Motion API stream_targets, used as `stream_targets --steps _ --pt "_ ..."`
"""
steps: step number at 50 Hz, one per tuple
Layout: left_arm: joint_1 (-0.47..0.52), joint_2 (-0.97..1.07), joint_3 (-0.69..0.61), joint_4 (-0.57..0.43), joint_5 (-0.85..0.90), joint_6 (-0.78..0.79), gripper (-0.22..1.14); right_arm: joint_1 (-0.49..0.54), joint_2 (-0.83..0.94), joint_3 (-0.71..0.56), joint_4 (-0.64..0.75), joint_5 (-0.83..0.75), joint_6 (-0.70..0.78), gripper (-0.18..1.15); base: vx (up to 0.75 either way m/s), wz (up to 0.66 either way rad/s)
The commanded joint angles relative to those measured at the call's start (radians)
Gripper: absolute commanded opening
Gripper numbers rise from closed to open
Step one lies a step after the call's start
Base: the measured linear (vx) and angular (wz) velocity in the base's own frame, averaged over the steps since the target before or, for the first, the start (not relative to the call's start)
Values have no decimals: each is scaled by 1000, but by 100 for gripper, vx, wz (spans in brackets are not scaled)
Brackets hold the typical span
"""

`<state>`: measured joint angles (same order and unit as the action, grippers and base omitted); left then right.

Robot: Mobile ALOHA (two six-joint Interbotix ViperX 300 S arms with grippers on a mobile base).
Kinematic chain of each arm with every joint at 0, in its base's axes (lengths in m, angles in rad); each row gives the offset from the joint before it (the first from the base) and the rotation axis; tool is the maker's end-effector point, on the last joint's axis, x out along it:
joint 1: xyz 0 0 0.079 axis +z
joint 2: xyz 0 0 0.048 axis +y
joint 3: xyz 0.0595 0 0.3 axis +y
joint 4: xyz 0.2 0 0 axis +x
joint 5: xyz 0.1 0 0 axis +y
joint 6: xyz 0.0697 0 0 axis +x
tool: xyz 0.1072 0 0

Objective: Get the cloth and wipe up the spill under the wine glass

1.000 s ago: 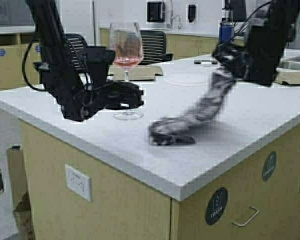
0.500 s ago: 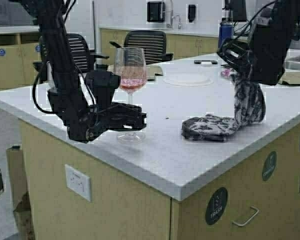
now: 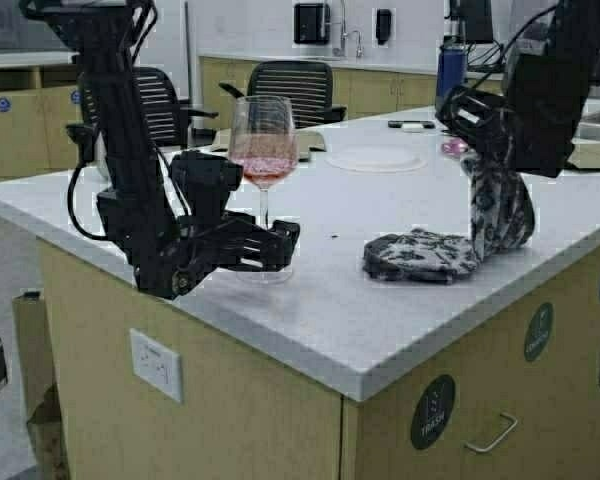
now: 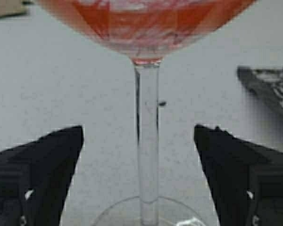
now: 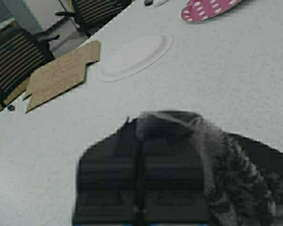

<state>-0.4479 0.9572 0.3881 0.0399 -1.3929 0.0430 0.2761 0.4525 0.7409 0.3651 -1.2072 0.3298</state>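
Note:
The wine glass [image 3: 263, 150] with pink liquid stands on the white counter [image 3: 340, 310] near its front left edge. My left gripper [image 3: 280, 245] is open, one finger on each side of the stem [image 4: 147, 141] low by the foot, not touching it. My right gripper [image 3: 485, 150] is shut on the floral cloth [image 3: 450, 250], which hangs from it at the right with its lower end bunched on the counter. In the right wrist view the cloth [image 5: 245, 179] drapes over the closed fingers [image 5: 113, 183]. No spill shows.
A white plate [image 3: 375, 158], flat cardboard [image 3: 280, 145], a pink dotted item [image 3: 452, 146] and a blue bottle [image 3: 450, 62] lie farther back. Office chairs [image 3: 300, 88] stand behind the counter. A sink area [image 3: 590, 125] is at far right.
My left gripper brought the wine glass toward the front edge, set it down and opened. My right gripper dragged the cloth to the right and now moves slowly.

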Motion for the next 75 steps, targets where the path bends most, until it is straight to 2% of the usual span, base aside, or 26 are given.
stream_targets --steps 1,12,20,26,35,42,47,62,75 --pt "-2 -35 71 -3 -74 3 100 2 -40 9 -21 -14 -2 7 0 0" --pt "-2 -98 362 -26 -282 2 100 3 -107 149 -32 -21 -12 7 0 0" --pt "-3 -222 568 -31 -302 -2 100 9 -195 252 -106 9 -51 7 0 0" --pt "-3 -356 681 -52 -291 -2 100 9 -293 276 -158 140 -95 7 0 0" --pt "-3 -569 773 -77 -186 -8 100 9 -472 259 -222 448 -176 7 0 0" --pt "-3 -769 782 -95 11 -12 100 8 -586 212 -239 644 -241 7 0 0" --pt "-3 -911 764 -123 160 -9 100 8 -646 173 -242 730 -288 7 0 0" --pt "-2 -1244 566 -138 736 -11 100 8 -782 32 -241 974 -371 7 0 0" --pt "-3 -1408 420 -138 946 -5 100 9 -893 -37 -242 1081 -373 7 0 0"
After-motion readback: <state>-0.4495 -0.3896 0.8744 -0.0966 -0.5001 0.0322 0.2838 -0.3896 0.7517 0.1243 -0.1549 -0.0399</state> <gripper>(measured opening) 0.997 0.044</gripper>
